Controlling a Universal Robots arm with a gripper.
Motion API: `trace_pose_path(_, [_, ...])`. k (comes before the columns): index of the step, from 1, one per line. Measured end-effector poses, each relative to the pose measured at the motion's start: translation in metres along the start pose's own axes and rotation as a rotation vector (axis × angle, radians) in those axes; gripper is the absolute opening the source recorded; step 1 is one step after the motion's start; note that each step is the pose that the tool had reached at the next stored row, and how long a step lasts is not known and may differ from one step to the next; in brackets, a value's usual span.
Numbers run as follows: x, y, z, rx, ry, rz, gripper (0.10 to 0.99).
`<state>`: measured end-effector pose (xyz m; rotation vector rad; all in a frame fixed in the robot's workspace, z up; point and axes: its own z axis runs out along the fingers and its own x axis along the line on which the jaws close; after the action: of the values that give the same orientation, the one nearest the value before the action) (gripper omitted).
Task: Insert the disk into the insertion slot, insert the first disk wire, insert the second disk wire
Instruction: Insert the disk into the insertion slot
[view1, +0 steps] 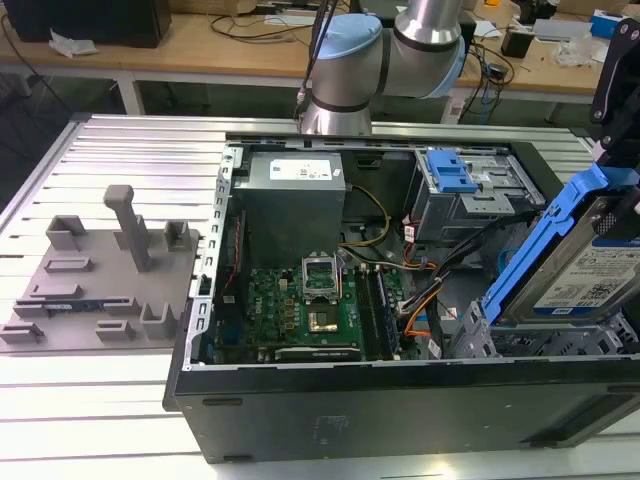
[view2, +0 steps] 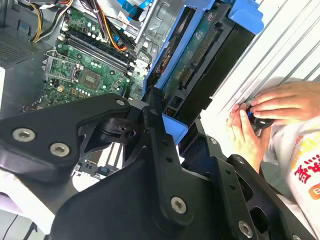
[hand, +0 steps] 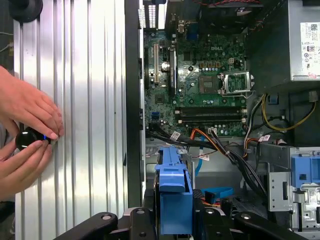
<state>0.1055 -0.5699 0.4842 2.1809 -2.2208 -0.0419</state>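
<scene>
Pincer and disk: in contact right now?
Touching. In the first wrist view the pincer clamps the disk from both sides, with no gap visible on either side.

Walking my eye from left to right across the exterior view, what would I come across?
grey moulded fixture → green motherboard inside the open computer case → disk in its blue carrier, tilted up at the exterior view's right.
</scene>
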Motion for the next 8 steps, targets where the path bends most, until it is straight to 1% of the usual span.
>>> trace_pose_path(1, [0.0003,0.0,0.0001,0.0,-0.0079,0.0,0.365])
trace_pose_path(3, [0.0006,0.0,0.0001,0.0,-0.0135,0.0,0.365])
trace_pose_path(4, [0.0015,0.0,0.0002,0.0,-0.0232,-0.001,0.365])
trace_pose_path(5, [0.002,0.0,0.0002,-0.001,-0.0294,-0.001,0.365])
trace_pose_path(6, [0.0025,0.0,0.0003,-0.001,-0.0336,-0.001,0.365])
trace_pose_path(8, [0.0025,0.0,0.0003,-0.001,-0.0344,-0.001,0.365])
